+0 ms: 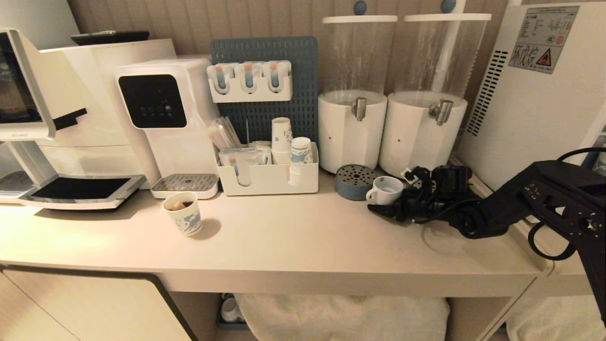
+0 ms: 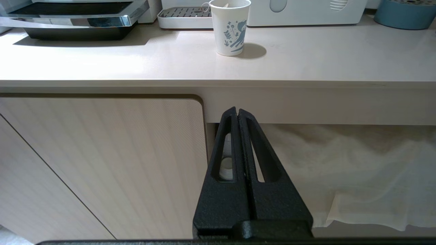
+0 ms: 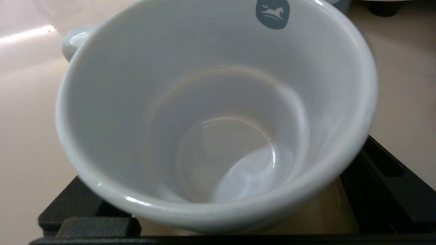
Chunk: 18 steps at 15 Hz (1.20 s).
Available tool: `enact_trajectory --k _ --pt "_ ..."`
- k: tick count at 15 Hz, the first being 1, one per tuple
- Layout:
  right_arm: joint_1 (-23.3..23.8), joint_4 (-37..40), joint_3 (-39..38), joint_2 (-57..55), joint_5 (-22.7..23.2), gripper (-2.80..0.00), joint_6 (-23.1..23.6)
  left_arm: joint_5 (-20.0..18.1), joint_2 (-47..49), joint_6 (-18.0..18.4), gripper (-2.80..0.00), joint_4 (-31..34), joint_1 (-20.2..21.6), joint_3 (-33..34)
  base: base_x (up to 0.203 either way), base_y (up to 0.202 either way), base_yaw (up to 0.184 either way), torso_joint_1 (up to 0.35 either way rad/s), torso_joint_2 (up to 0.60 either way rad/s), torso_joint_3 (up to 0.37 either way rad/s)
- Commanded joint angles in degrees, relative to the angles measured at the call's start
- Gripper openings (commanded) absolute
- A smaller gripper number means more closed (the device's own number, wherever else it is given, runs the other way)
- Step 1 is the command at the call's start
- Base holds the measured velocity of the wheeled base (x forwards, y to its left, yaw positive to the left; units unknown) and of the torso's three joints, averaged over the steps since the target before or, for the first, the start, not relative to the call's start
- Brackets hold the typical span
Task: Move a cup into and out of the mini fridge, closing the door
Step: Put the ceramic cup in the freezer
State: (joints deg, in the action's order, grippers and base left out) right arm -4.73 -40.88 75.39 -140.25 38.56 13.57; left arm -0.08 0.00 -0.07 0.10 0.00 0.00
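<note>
The small white cup (image 1: 386, 189) stands on the counter (image 1: 303, 241) in front of two drink dispensers, its handle toward the left. My right gripper (image 1: 394, 198) reaches in from the right and is open, one finger on each side of the cup. In the right wrist view the cup (image 3: 218, 112) fills the picture, empty, with a black finger (image 3: 385, 177) beside its wall. The mini fridge (image 1: 535, 109) rises at the far right, showing its vented side and warning sticker; its door is cut off at the picture's edge. My left gripper (image 2: 237, 110) hangs shut below the counter's front edge.
A blue round drip tray (image 1: 355, 181) sits just left of the cup. Behind it stand two white dispensers (image 1: 352, 130) with taps. A patterned paper cup (image 1: 183, 213) is mid-left, a white organizer (image 1: 270, 177) with stacked cups behind it, and a water machine (image 1: 165, 123) at the left.
</note>
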Motion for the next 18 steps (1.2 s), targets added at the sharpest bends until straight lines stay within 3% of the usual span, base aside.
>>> enact_trajectory --k 1,18 --pt "-0.01 -0.35 0.01 0.43 0.2 0.0 0.05 -0.01 0.0 -0.01 -2.8 -0.01 0.0 0.0 0.0 0.0 0.0 0.0 0.0 0.0" --pt "0.69 0.06 1.05 0.75 0.14 0.0 0.23 -0.01 0.03 -0.01 -2.8 -0.01 0.0 0.0 0.0 0.0 0.0 0.0 0.0 0.0"
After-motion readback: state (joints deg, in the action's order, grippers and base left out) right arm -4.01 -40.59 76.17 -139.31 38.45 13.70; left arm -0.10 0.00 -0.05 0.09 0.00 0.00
